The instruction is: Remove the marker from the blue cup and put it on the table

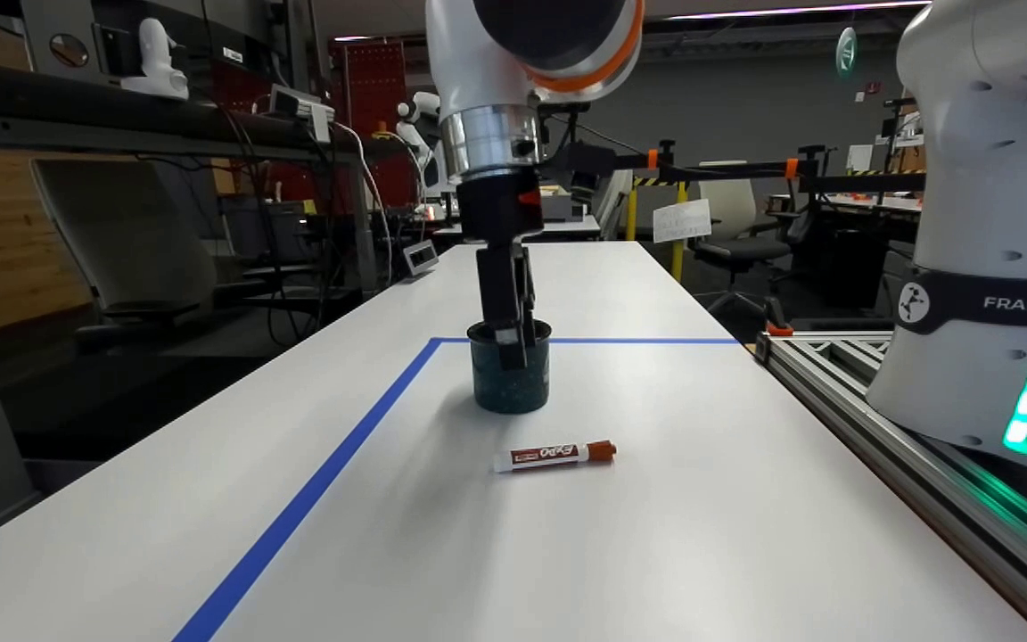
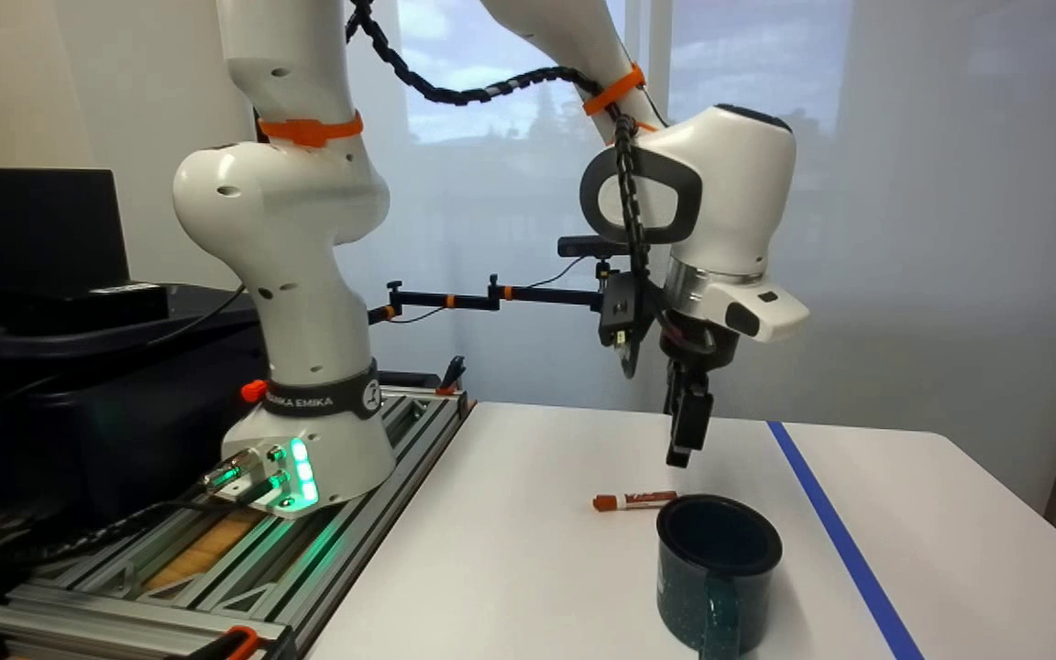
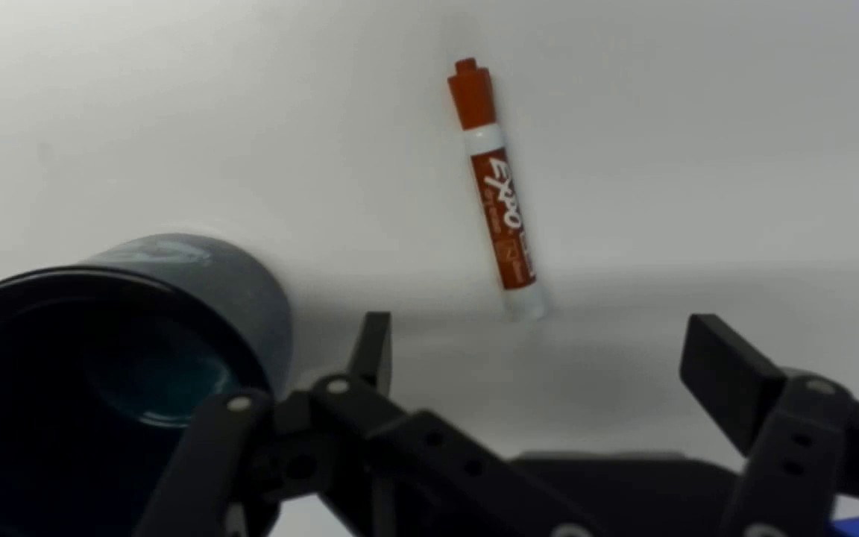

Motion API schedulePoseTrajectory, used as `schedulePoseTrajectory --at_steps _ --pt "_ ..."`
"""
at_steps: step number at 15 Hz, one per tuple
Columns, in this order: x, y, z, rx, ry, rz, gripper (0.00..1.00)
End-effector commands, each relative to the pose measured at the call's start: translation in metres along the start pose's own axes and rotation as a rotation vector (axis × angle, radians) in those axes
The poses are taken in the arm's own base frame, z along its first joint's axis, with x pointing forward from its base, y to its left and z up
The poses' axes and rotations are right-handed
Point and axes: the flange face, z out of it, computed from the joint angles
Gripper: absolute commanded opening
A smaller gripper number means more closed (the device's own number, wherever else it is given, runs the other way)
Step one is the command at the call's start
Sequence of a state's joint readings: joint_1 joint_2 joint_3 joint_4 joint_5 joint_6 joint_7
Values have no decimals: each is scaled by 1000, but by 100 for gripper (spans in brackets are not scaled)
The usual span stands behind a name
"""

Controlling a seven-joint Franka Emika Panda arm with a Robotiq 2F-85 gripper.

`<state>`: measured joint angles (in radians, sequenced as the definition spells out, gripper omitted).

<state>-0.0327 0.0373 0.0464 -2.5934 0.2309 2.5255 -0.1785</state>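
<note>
Nearest in an exterior view, the marker (image 1: 554, 456) lies flat on the table (image 1: 745, 553), its long axis running crosswise, its orange-red cap pointing toward the robot's base (image 1: 968, 374). Near the marker's white end, the gripper (image 3: 539, 362) hangs above the table, pointing down, its fingers spread wide and apart from the marker. Just beyond, the blue cup (image 1: 511, 392) stands upright, clear of both. Farther off, blue tape (image 1: 638, 341) crosses the table, and behind that stands an office chair (image 1: 732, 209).
</note>
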Motion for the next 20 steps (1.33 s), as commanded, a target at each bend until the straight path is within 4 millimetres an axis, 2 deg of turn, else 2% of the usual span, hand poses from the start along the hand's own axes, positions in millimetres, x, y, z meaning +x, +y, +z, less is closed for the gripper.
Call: schedulePoseTrajectory --at_steps 1,5,8,9,12,20 --pt "4 10 -49 -77 41 140 100" --pt "12 5 -91 -101 134 107 100" --pt "11 6 -107 -101 130 141 100" --pt "17 7 -92 -86 137 118 100" --pt "15 6 -100 -84 135 129 100" --pt "15 6 -100 -84 131 131 100"
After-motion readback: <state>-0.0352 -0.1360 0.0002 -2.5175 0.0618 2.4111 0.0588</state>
